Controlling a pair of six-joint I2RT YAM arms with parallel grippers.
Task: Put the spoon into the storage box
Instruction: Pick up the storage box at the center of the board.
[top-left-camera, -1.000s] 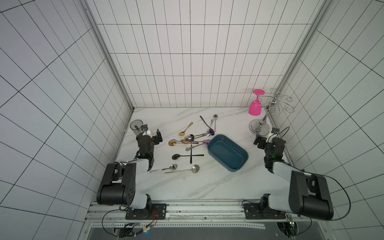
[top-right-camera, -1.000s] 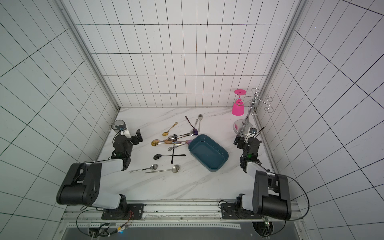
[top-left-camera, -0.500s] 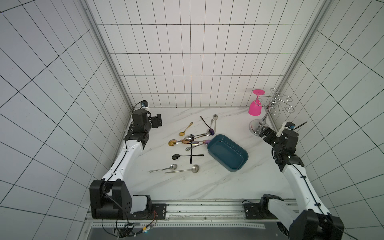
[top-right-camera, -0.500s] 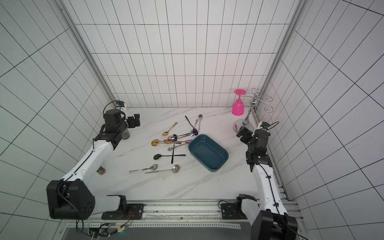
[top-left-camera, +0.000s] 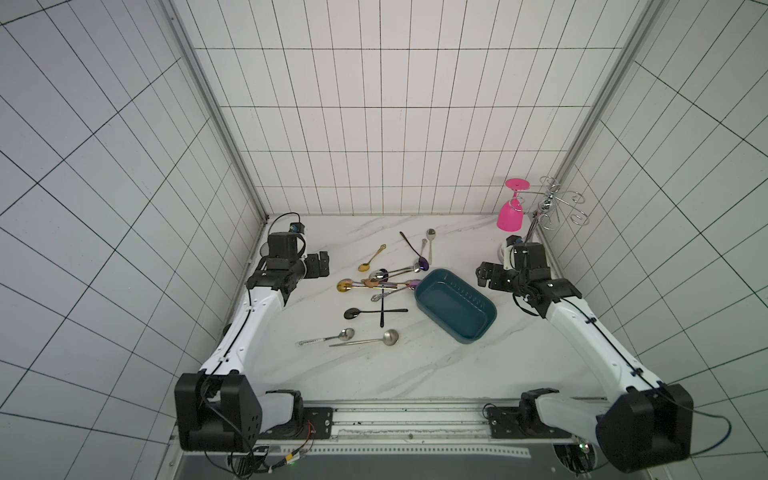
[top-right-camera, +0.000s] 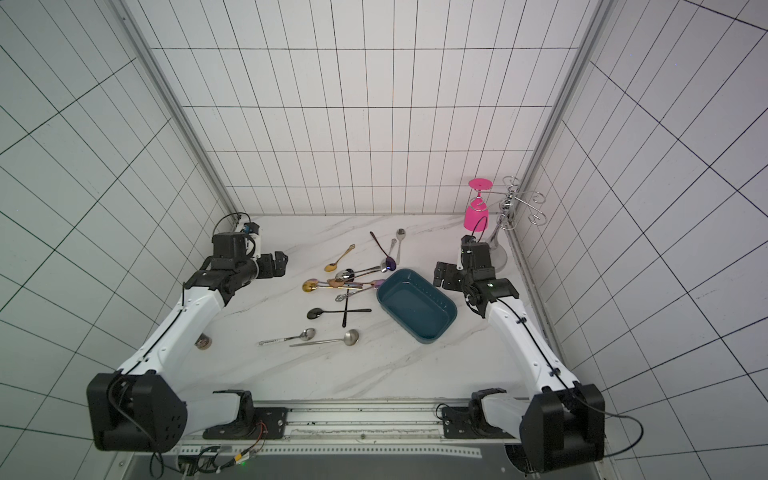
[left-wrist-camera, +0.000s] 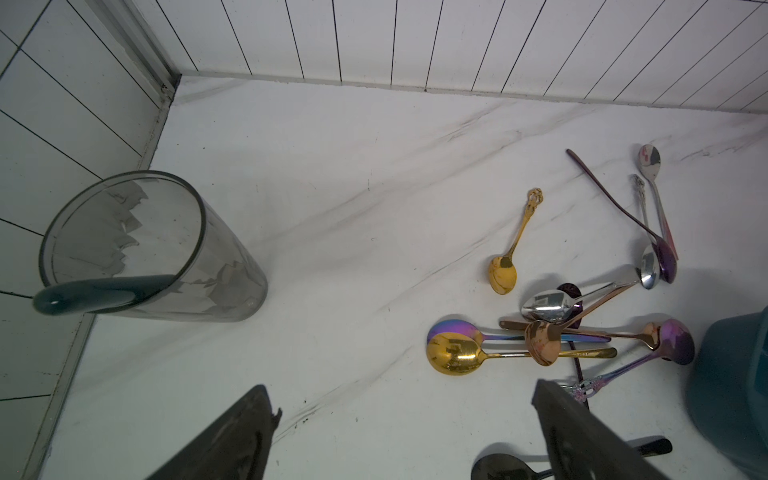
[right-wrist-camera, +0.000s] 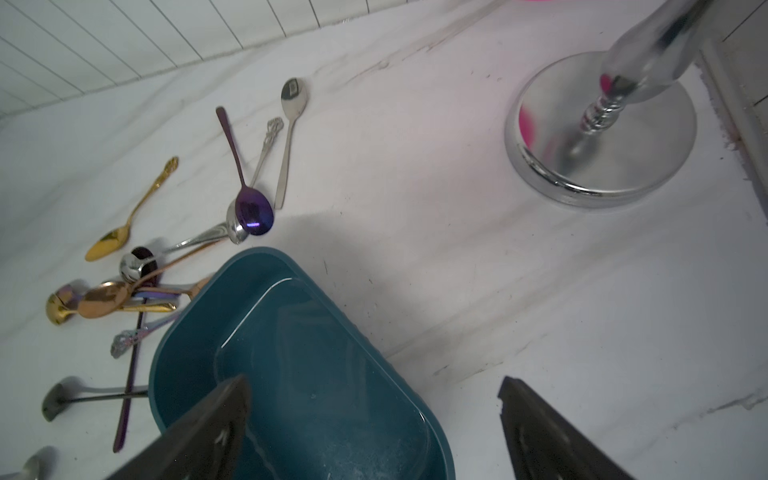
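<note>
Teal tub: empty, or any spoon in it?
Empty. The dark teal-blue shallow plastic tub shows a bare floor in both top views; the metal spoons all lie outside it on the white marble table.

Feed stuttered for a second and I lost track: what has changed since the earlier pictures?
The left pincer and right pincer rose a little and turned inward. The right one then closed in on the box. Both stayed open, and nothing was taken hold of or let go. The spoons and the box stayed where they were.
</note>
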